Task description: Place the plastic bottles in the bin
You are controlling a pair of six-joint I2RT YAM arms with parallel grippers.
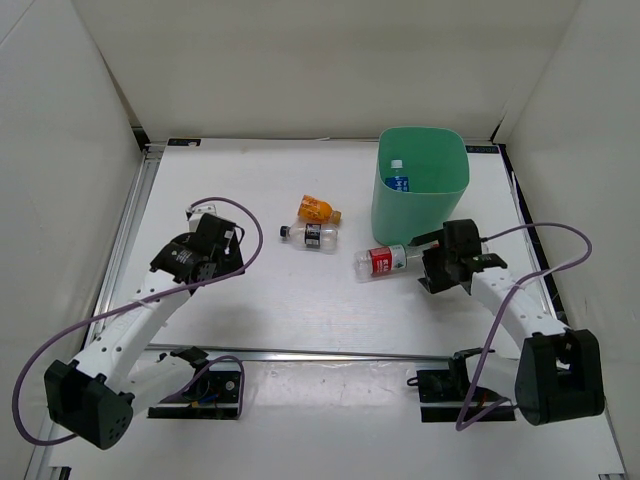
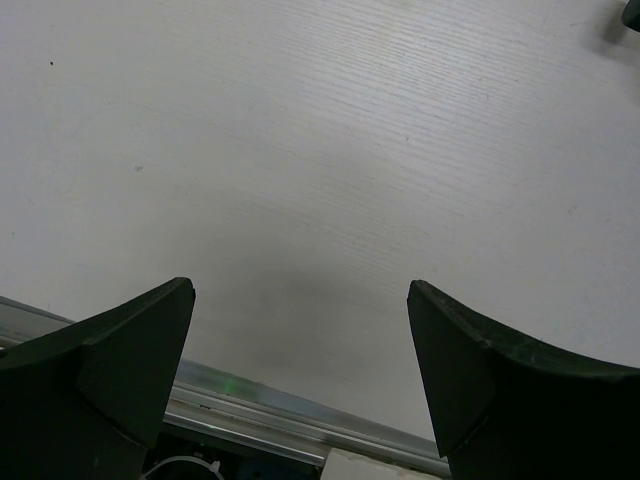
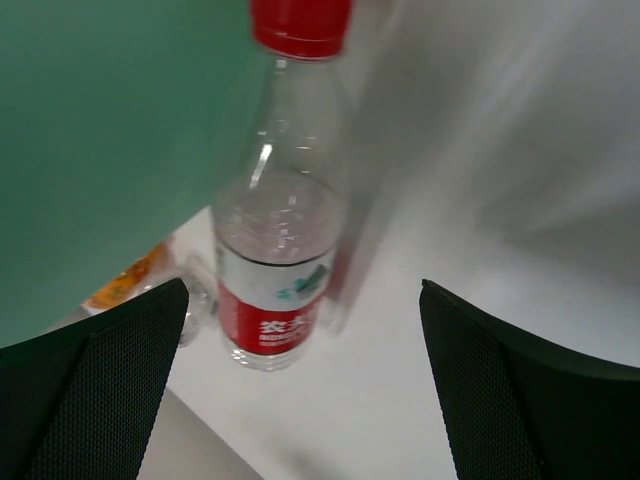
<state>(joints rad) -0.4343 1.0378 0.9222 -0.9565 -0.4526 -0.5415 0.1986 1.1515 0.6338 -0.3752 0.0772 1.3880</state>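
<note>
right claw [image 1: 432, 265] gapes wide beside the bin [image 1: 420, 210], the red-label bottle [image 3: 280, 270] lying loose before it; left claw [image 2: 300, 295] wide over the table [image 2: 300, 120]

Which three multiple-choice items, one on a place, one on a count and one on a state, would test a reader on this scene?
1. Where is the blue-capped bottle?
A. inside the mint-green bin
B. held by an arm
C. lying at the near edge

2. How many bottles lie on the table outside the bin?
A. one
B. three
C. five

3. How do the jaws of the right gripper stand?
A. shut on a bottle
B. open
C. shut on nothing

Answers:
1 A: it shows within the bin's rim.
2 B: the orange bottle, the dark-label bottle and the red-label bottle lie there.
3 B: the right wrist view shows a wide gap between them.
</note>
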